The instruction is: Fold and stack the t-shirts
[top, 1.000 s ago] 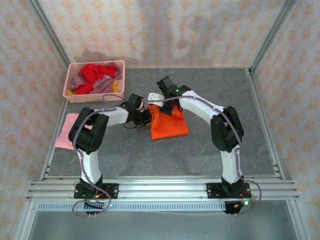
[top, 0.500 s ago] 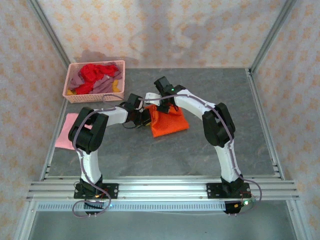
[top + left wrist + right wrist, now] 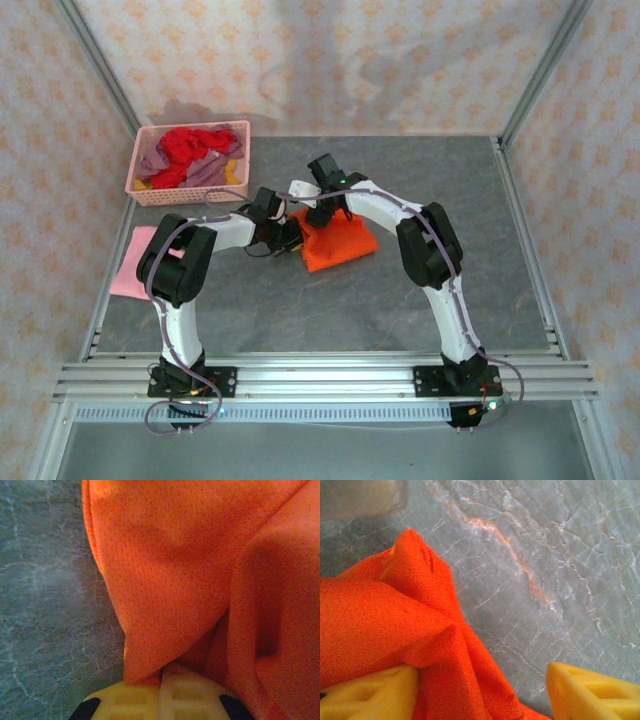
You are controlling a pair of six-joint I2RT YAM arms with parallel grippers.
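Note:
The bright orange t-shirt (image 3: 342, 243) lies bunched on the grey table, at about the centre. My left gripper (image 3: 292, 232) is at its left edge, shut on a fold of the orange t-shirt (image 3: 170, 590), the yellow fingers (image 3: 190, 697) pressed together. My right gripper (image 3: 326, 213) is over the shirt's far edge, open, with a ridge of the orange t-shirt (image 3: 385, 630) lying between its fingers (image 3: 590, 692). The light pink t-shirt (image 3: 130, 265) lies flat at the table's left edge. Red (image 3: 190, 145), mauve (image 3: 205, 172) and yellow (image 3: 232, 174) shirts sit in the basket.
The pink lattice basket (image 3: 143, 192) stands at the back left corner. Metal frame rails (image 3: 520, 215) border the table on the right and front. Bare grey table (image 3: 440, 180) lies right of the orange shirt.
The right arm swung left and its gripper shifted left over the shirt's far edge. The orange shirt stayed in about the same place. The left gripper stayed put.

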